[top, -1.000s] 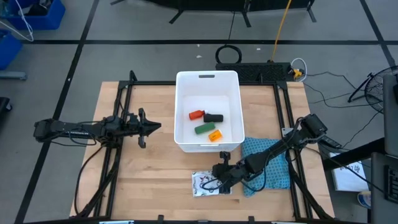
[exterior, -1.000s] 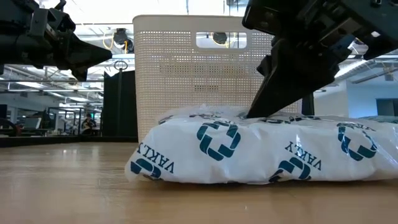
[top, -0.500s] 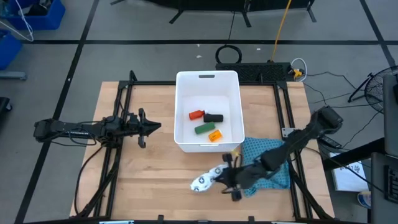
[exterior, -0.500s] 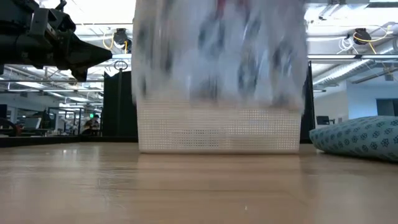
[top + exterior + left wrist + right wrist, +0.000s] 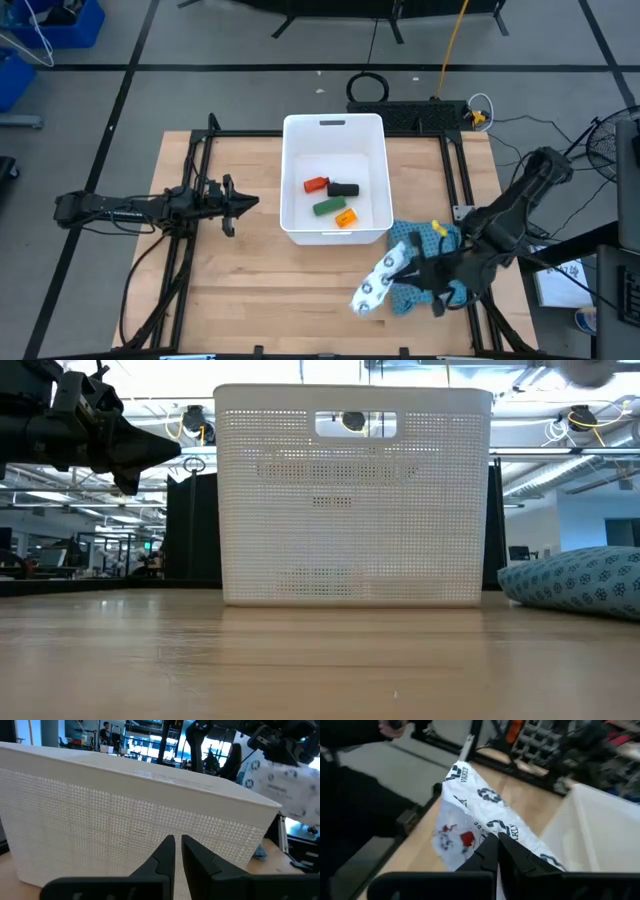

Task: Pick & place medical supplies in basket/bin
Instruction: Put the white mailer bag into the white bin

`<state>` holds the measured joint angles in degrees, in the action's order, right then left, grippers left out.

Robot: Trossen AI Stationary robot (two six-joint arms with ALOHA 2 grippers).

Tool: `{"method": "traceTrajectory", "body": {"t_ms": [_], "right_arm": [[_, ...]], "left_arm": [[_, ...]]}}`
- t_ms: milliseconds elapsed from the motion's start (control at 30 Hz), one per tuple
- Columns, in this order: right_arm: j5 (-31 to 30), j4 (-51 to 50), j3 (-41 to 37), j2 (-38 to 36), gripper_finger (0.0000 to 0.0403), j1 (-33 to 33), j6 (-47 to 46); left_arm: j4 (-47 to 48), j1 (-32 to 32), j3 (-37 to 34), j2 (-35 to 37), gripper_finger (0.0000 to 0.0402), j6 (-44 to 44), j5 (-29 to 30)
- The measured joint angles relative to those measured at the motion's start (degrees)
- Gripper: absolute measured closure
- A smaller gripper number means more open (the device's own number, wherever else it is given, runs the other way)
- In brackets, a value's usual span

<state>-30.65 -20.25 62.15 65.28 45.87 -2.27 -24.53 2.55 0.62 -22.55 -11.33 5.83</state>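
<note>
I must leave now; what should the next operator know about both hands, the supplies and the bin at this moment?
Right hand: shut on the white pouch, held in the air above the teal cloth, near the bin's front right corner.
Left hand: shut, holds nothing, waits left of the white bin.
Done: the red, black, green and orange items lie inside the bin.
Left: carry the pouch over the bin and release it there.
</note>
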Motion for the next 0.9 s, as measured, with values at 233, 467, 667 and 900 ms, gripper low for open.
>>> {"method": "traceTrajectory", "body": {"t_ms": [233,467,667,900], "right_arm": [[-4.6,1.3,-8.4,-10.2,0.0403,1.0,0.1],[-6.2,5.2,-20.7,-23.6,0.0403,0.2,-1.0],[-5.2,5.5,-26.1,-34.4,0.0403,1.1,0.9],[-5.2,6.5,-29.2,-43.4,0.0403,1.2,4.6]], "left_arm": [[2.5,0.0,0.0,0.0,0.0366,-0.2,0.2],[5.6,0.0,0.0,0.0,0.0366,-2.9,0.2],[6.7,0.0,0.0,0.0,0.0366,-4.3,0.2],[6.8,0.0,0.0,0.0,0.0366,-5.1,0.2]]}}
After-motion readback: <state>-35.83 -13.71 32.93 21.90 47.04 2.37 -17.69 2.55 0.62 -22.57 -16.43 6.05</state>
